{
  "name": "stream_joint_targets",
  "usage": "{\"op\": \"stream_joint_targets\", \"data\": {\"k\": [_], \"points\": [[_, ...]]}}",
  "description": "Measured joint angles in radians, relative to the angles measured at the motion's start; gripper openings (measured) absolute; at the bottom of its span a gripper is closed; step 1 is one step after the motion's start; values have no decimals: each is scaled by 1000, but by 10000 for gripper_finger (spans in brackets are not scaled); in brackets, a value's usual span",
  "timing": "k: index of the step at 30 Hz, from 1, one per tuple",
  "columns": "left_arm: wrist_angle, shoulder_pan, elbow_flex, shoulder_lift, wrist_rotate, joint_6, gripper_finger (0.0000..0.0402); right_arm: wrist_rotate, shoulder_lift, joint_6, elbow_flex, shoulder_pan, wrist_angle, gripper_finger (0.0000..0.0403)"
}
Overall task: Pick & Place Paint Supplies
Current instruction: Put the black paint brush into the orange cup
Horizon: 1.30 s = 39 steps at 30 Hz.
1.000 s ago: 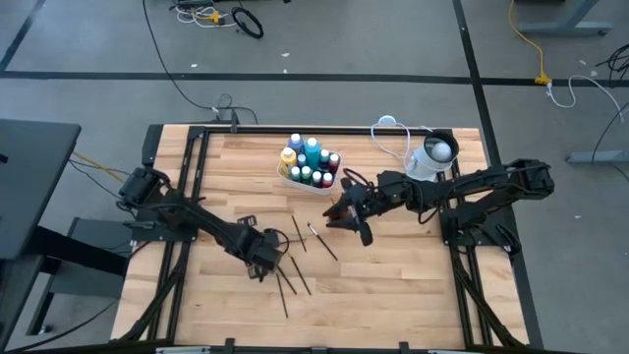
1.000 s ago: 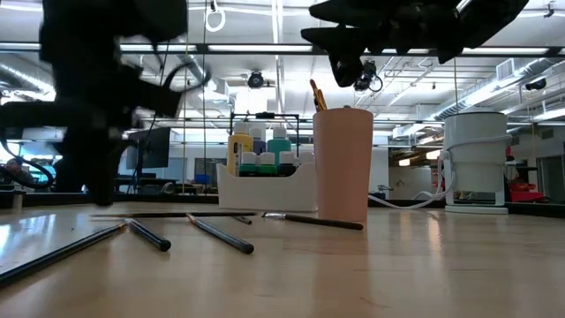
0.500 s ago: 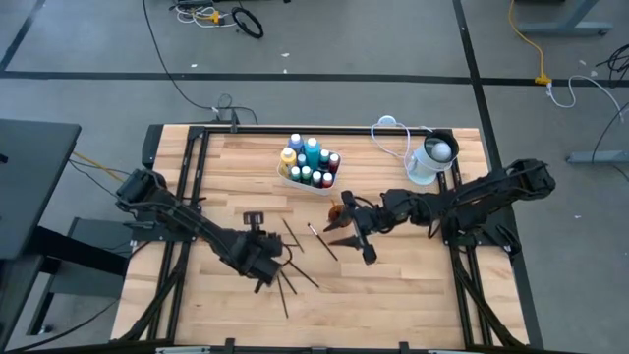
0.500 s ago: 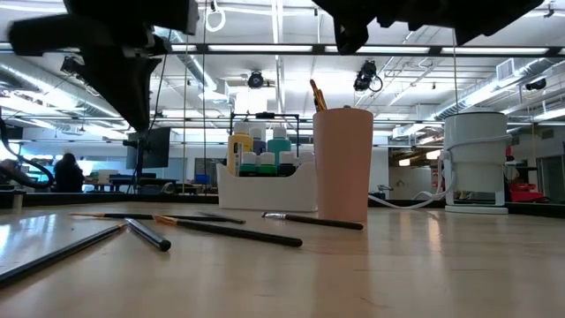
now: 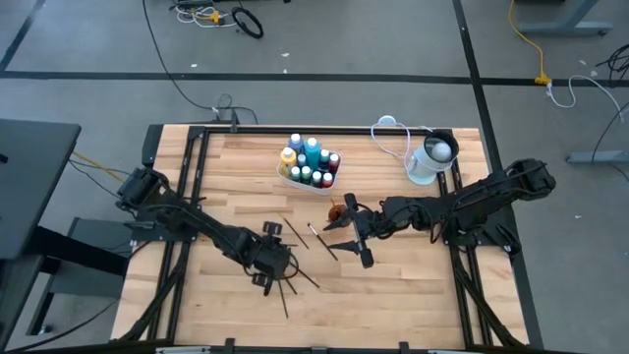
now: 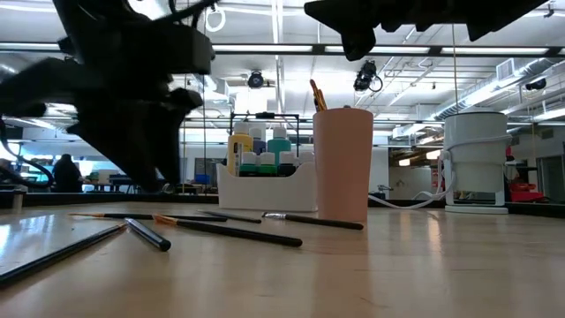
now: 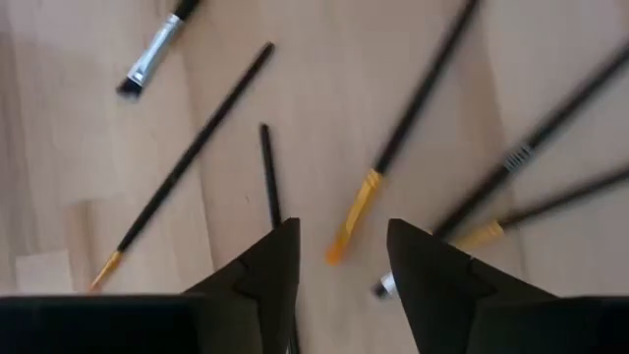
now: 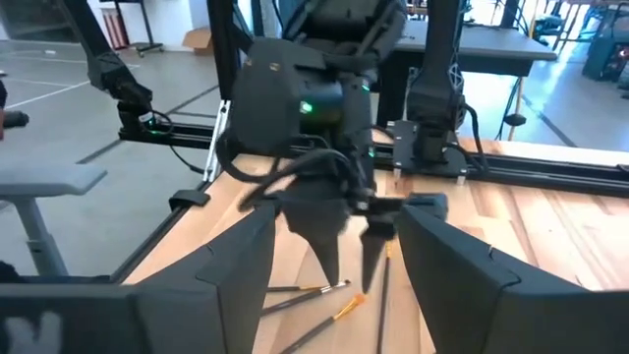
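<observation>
Thin dark-handled paint brushes lie scattered on the wooden worktop near its front-centre. The left gripper hangs just above them, fingers parted and empty. The right gripper, fingers wide and empty, hovers by the salmon-pink plastic cup. The brushes look light, stiff and prone to rolling, best pinched mid-handle. In the white tray near the rear edge, the small white-capped paint bottles partly hide one another.
</observation>
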Motion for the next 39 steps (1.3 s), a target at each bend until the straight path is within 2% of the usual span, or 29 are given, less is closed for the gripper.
{"op": "stream_joint_targets", "data": {"k": [5,14,21,24,30,34,39], "points": [[77,33,-37,7,17,34,168,0,0,0,0,0,-5,217],[151,46,-113,9,90,23,145,-1,0,0,1,0,-23,215],[218,48,-157,3,66,38,137,-1,0,-1,1,0,-23,215],[222,50,-157,4,69,56,110,-1,0,-1,1,0,-23,215],[230,95,-157,5,146,105,14,-1,0,-1,1,0,-23,215],[234,137,-158,7,142,88,14,-1,0,1,1,0,-23,215],[205,129,-132,5,169,172,7,-5,0,11,1,0,-22,215]]}}
